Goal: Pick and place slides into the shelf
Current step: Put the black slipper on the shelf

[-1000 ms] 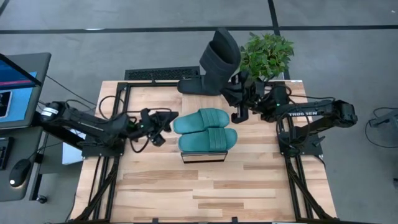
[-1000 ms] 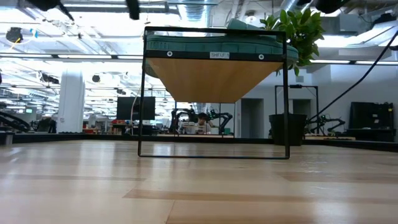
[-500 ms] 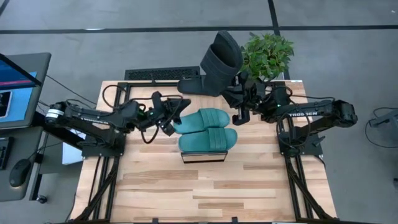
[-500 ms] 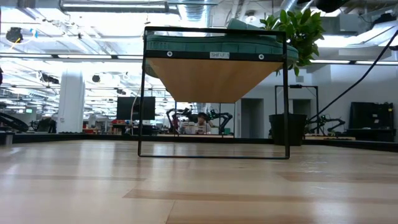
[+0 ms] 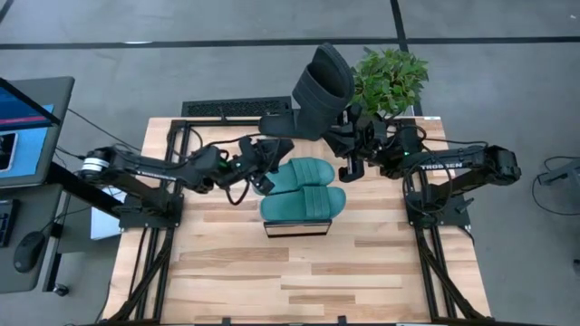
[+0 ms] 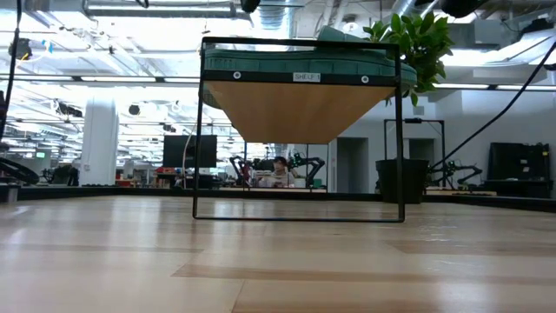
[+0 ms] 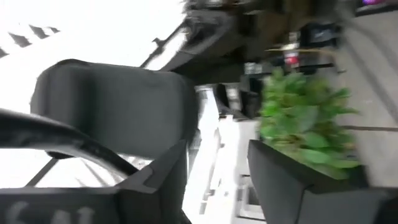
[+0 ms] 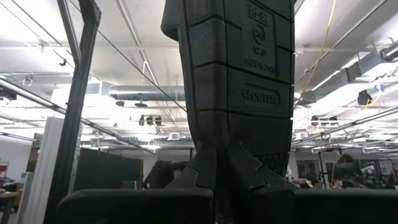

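Two teal slides (image 5: 302, 188) lie side by side, soles down, on the shelf (image 5: 295, 228), a wood top on a black wire frame (image 6: 300, 104). A black slide (image 5: 323, 77) stands upright high over the table's far edge, with my right gripper (image 5: 349, 136) shut on its lower end. The dark shape (image 5: 276, 125) at its foot is part of it. My left gripper (image 5: 265, 165) hangs open above the left ends of the teal slides, its fingers toward the black slide (image 7: 106, 124); I cannot tell whether it touches anything. My right gripper (image 8: 217, 208) pinches the black slide's lower end (image 8: 217, 165) between its two fingers. The fingers point up from below and lie along the slide. The slide stands upright above them, lifted clear, its ribbed sole (image 8: 239, 68) facing the wrist camera.
A potted plant (image 5: 388, 80) stands at the far right corner, just behind the right arm. A dark flat grille (image 5: 234, 107) lies at the far edge. The near half of the table (image 5: 299, 281) is bare wood. A monitor (image 5: 23, 127) stands off the left side.
My left gripper has travelled toward the table's right edge and a little toward the far edge, from well left of the shelf to the left ends of the teal slides. The teal slides, the black slide and my right gripper have stayed put.
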